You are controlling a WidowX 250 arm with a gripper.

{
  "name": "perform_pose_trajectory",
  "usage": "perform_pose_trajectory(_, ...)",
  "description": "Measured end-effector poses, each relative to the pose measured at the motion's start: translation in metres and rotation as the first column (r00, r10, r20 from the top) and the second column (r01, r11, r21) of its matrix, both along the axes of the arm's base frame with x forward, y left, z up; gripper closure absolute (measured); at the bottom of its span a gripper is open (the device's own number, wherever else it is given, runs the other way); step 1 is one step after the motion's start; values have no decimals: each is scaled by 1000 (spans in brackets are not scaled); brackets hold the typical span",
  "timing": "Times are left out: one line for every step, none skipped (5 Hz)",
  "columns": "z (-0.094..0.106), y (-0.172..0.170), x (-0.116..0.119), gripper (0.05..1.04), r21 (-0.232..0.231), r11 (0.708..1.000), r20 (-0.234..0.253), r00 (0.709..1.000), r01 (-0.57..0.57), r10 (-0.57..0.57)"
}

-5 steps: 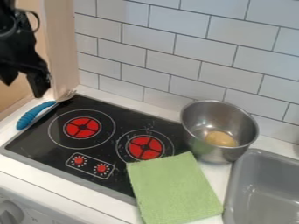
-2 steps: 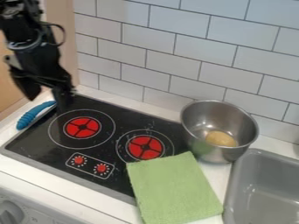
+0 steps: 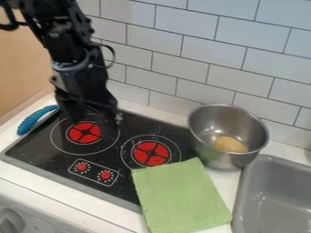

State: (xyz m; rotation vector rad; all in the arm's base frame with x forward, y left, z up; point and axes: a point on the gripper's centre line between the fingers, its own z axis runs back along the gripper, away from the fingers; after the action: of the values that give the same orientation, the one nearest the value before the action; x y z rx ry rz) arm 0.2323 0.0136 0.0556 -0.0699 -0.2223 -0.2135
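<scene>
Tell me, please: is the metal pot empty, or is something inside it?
Not empty: a tan, rounded thing lies on the bottom inside the metal pot.

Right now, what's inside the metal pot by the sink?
Inside the pot lies one rounded, yellowish-tan thing, low down near the bottom. I can't tell what it is. Whatever lies beneath it is covered, and the pot's near wall hides part of the bottom.

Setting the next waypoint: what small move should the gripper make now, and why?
I'd probably ease the gripper sideways toward the green cloth before lowering it: it looks open and empty over a burner, while the cloth lies uncovered across the stovetop's edge.
</scene>
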Motion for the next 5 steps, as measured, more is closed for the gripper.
perform_pose_trajectory(-9, -25, -7, 85, -24, 996, -10, 996, 89, -90)
perform_pose_trajectory(-16, -45, -8, 85, -30, 989, -20, 989, 147, -148)
perform_pose_trajectory(-25, -57, -10, 85, -37, 984, -34, 984, 173, -174)
perform_pose_trajectory(-36, -75, -14, 85, -21, 970, -60, 968, 244, -244)
perform_pose_trajectory(-48, -81, -18, 85, -11, 963, -94, 959, 268, -268)
